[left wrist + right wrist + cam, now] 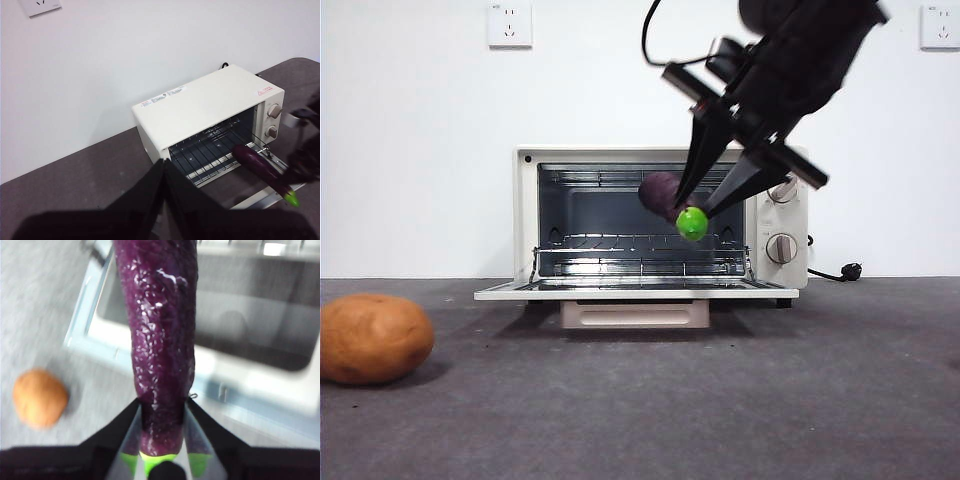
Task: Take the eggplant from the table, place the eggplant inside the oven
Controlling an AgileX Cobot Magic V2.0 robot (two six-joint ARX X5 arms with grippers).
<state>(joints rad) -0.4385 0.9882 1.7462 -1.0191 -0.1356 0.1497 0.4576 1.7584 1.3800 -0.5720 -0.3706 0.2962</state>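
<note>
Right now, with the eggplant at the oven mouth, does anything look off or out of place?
Nothing stands out. The right gripper holds the eggplant near its green stem end, purple end toward the open oven. The door lies flat and the rack looks level. The potato sits apart on the table.

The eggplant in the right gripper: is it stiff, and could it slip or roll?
The eggplant probably is stiff: it juts straight from the right gripper, held only near the stem. Its glossy skin may slip. Rounded, it could roll on the oven rack.
</note>
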